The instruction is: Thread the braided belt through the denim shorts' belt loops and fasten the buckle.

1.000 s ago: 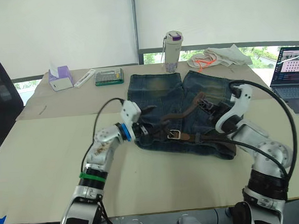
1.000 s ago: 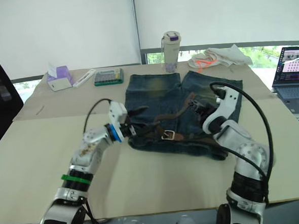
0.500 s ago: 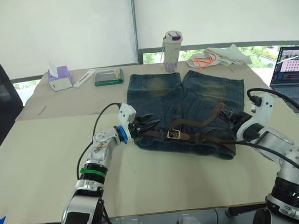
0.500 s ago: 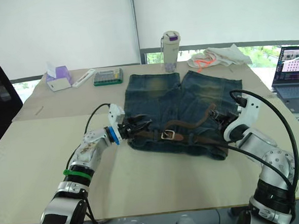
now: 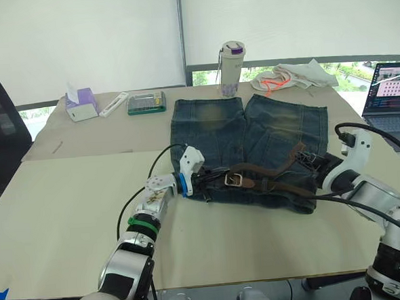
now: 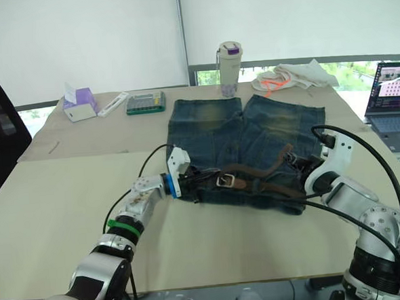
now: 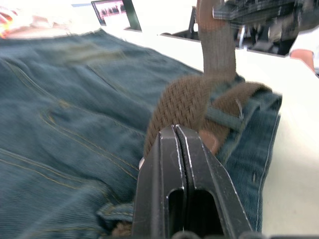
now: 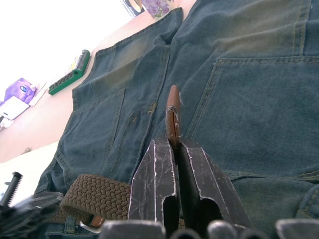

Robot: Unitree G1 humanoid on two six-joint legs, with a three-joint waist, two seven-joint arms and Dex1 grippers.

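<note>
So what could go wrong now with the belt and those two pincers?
The right pincer pinches only the thin tip of the belt, so the tip might slip out. The left pincer, shut beside the buckle, could drag the shorts and bunch them up.

Left arm: silver-grey metal segments, brown mottling on the forearm casing, one green band above the elbow joint, one blue ring at the wrist, a white block-shaped wrist housing. A black cable loops from the wrist housing back to the forearm.

Left gripper (image 5: 205, 180): two black fingers (image 7: 172, 184), flat-sided, with recessed slots near the base.

Right arm: rounded silver-grey shells, a black ribbed joint collar low on the arm, a white wrist housing. Thick black cables arc over it.

Right gripper (image 6: 301, 165): two black fingers (image 8: 154, 184), wedge-shaped, faces scuffed with pale scratches.
</note>
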